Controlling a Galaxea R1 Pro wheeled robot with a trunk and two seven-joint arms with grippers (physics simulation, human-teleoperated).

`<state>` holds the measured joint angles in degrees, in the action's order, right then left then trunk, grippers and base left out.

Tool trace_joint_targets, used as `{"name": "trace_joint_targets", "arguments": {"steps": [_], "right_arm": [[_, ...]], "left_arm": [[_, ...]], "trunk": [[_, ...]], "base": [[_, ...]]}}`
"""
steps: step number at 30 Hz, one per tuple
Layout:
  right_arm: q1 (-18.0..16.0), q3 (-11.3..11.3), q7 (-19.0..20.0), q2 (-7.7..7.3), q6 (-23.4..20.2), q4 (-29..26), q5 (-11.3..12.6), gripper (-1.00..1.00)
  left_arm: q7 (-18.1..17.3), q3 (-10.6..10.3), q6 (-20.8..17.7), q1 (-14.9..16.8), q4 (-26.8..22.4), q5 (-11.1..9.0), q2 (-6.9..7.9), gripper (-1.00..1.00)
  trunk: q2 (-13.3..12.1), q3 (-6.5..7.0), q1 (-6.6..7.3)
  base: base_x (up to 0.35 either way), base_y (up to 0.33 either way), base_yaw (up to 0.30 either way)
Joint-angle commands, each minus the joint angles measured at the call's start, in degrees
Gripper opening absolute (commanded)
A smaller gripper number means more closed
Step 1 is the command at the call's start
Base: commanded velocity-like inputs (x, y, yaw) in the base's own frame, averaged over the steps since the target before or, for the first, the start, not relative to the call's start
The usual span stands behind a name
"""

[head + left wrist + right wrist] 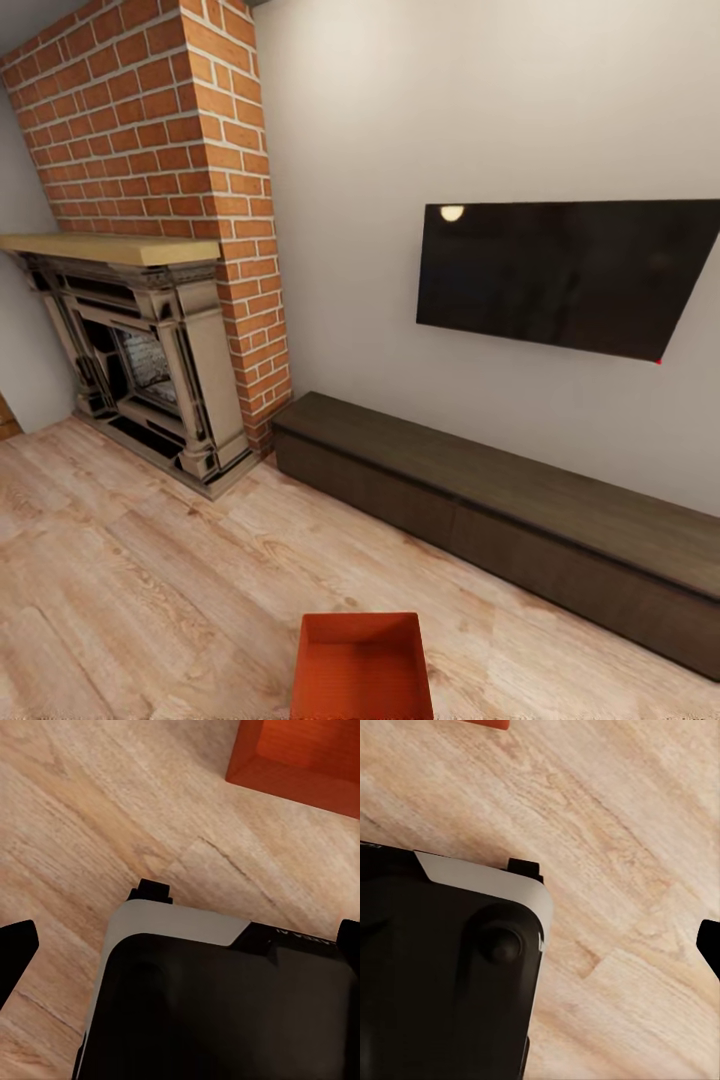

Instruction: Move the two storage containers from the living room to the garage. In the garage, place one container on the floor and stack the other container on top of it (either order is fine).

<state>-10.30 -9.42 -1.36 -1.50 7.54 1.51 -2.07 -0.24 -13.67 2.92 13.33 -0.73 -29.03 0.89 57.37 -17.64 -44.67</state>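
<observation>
One orange-red open-topped storage container (362, 668) rests on the light wood plank floor (150, 590) of the living room, at the near edge of the head view, straight ahead of me. A corner of this container (300, 757) appears in the left wrist view, and a thin sliver of it (486, 722) in the right wrist view. My left gripper (180, 945) hangs open over my own base, its two dark fingertips (15, 945) far apart. My right gripper (540, 945) also looks open, with one fingertip (709, 945) at the picture's edge. Neither holds anything.
A red-brick fireplace column (170, 130) with a pale mantel (100, 247) stands at the left. A long low dark-wood cabinet (500, 500) runs along the wall under a black TV (565, 275). My black and grey base (217, 1005) lies under both wrists.
</observation>
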Motion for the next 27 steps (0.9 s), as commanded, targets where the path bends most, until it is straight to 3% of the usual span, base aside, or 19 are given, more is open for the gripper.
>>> {"name": "trace_joint_targets", "arguments": {"steps": [1, 27], "right_arm": [[-0.1, -0.2, -0.2, -0.02, 0.3, 0.2, -0.2, 1.00], [-0.1, -0.2, -0.1, -0.05, 0.4, 0.2, -0.2, 1.00]], "left_arm": [[0.0, -0.5, 0.2, 0.0, 0.0, -0.5, 0.03, 1.00], [0.0, -0.5, 0.2, 0.0, 0.0, -0.5, 0.03, 1.00]], "trunk": [[0.0, -0.16, 0.00], [0.0, -2.54, 0.00]], "base": [[0.000, 0.000, 0.000], [0.000, 0.000, 0.000]]}}
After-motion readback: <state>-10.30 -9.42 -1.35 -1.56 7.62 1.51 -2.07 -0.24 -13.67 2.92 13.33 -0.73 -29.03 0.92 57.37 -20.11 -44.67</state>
